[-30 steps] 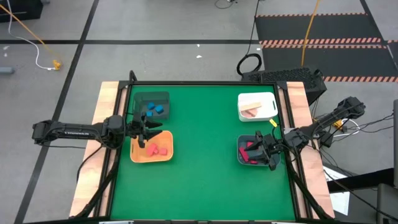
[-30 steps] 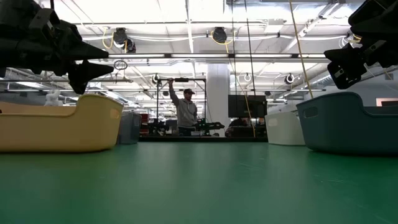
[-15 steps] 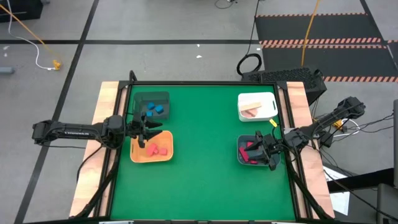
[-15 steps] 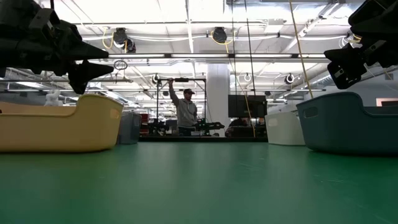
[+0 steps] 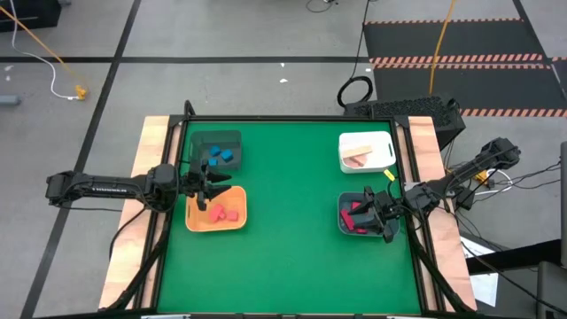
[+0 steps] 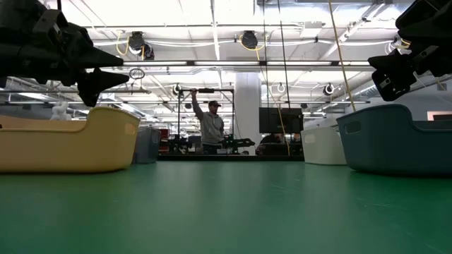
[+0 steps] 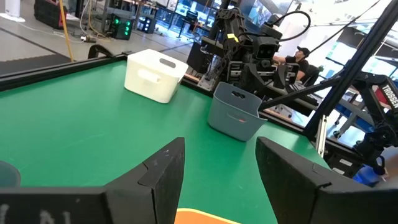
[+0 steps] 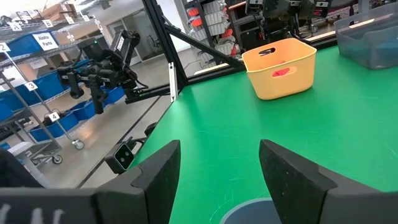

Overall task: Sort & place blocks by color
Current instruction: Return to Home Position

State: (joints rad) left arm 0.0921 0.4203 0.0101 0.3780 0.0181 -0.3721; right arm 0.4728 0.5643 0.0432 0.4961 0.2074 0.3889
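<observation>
Red blocks [image 5: 227, 213] lie in the orange bin [image 5: 194, 220] near the table's left edge. Blue blocks [image 5: 222, 157] sit in the dark green bin [image 5: 205, 140] behind it. Pale tan and pink pieces [image 5: 357, 153] lie in the white bin [image 5: 382, 152] at the far right. More red pieces [image 5: 357, 216] rest in the grey-blue bin [image 5: 344, 223] at the right. My left gripper [image 5: 215, 185] hovers open above the orange bin's far edge, empty [image 7: 219, 174]. My right gripper [image 5: 368, 213] hovers open over the grey-blue bin, empty [image 8: 219, 180].
The green mat [image 5: 292, 221] between the two pairs of bins holds no loose blocks. Wooden borders [image 5: 149, 151] frame the table's left and right sides. In the low view a person [image 6: 209, 127] stands far behind the table.
</observation>
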